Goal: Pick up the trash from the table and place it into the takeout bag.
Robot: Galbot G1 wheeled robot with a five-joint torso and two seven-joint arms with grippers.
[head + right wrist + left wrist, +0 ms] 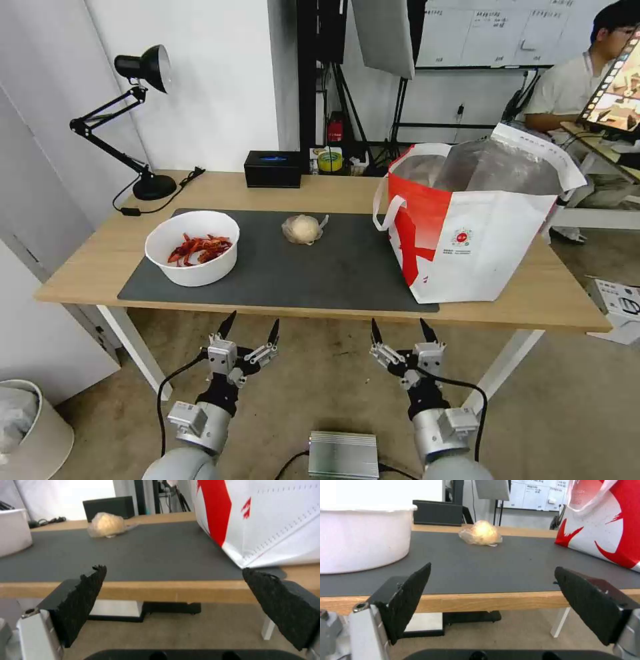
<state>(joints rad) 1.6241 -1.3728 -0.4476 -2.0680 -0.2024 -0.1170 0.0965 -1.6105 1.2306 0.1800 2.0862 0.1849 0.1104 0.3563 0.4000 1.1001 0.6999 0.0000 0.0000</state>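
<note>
A black box [273, 169] and a desk lamp [137, 120] stand at the table's [320, 190] far edge. On the mat [333, 267] sit the bowl of shells [193, 247], the bagged lump [303, 229] and the takeout bag [477, 220]. The left gripper [251, 325] and the right gripper [398, 328] hang below the near edge, jaws spread, holding nothing.

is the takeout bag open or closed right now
Open. The takeout bag stands upright on the table, its mouth spread wide with the silver lining showing inside and its handles hanging loose.
</note>
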